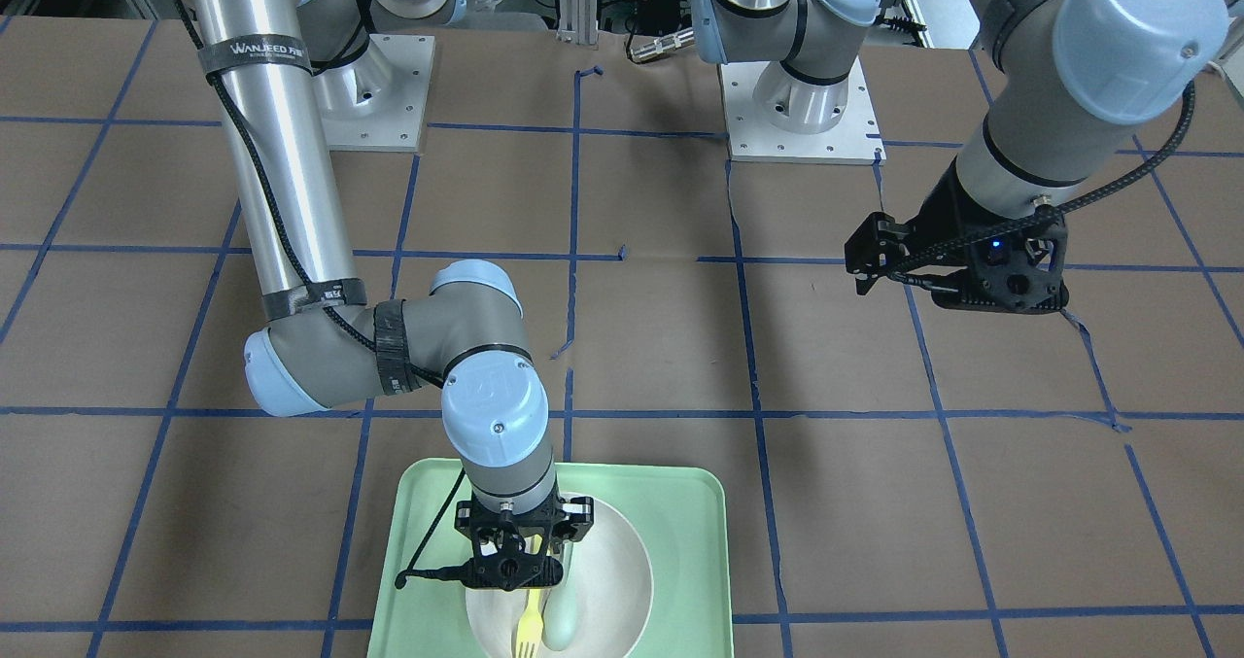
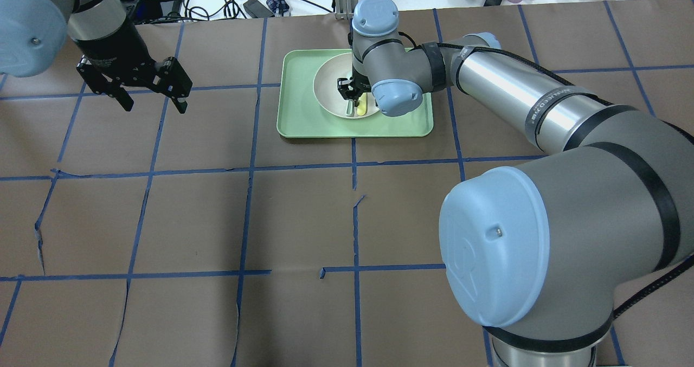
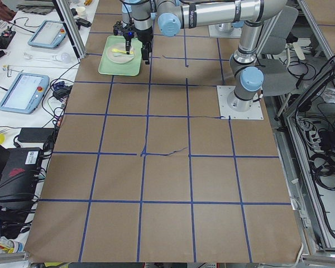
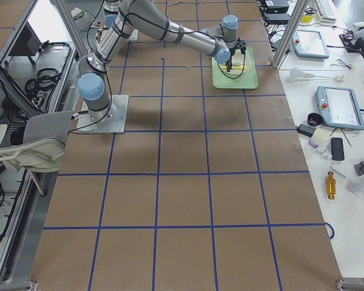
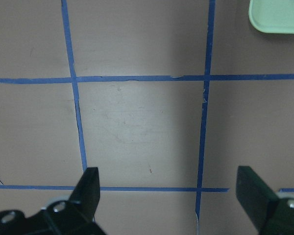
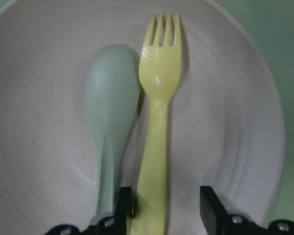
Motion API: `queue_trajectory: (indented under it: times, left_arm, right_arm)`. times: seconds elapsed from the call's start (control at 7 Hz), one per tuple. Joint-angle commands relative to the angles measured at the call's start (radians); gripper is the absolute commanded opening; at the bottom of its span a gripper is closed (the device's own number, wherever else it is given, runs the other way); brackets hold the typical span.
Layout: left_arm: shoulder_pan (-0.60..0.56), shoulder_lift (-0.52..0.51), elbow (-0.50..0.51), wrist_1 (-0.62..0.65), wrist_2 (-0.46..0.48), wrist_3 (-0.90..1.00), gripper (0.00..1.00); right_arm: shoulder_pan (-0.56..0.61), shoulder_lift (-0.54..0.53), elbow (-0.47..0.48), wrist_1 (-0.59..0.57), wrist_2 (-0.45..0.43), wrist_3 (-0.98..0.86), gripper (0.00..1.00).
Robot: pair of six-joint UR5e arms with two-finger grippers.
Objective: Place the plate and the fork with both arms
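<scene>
On the green tray (image 2: 293, 112) at the table's (image 2: 217, 220) far side, the plate (image 6: 245, 122) holds the fork (image 6: 159, 98) beside a grey-green spoon (image 6: 110, 98). The overhead view mostly hides this behind the arm. The right wrist view shows the right gripper (image 6: 166, 213) with its fingers (image 6: 210, 215) parted astride the fork's handle, not clamped. The left gripper (image 5: 166, 191) hangs spread wide over the table, well apart from the tray.
</scene>
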Motion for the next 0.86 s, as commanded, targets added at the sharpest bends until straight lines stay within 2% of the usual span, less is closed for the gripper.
queue_trajectory:
  times: [0.0, 0.43, 0.71]
  left_arm:
    - [0.0, 0.003, -0.013, 0.01, -0.001, 0.005, 1.0]
    - [0.008, 0.022, -0.06, 0.04, 0.01, 0.02, 1.0]
    - [0.011, 0.026, -0.07, 0.044, 0.009, 0.023, 1.0]
  right_arm:
    - [0.004, 0.0, 0.0, 0.001, -0.002, 0.0, 0.34]
    - [0.004, -0.001, 0.0, 0.002, -0.002, -0.003, 0.23]
    - [0.004, -0.01, -0.002, 0.008, -0.002, -0.009, 0.2]
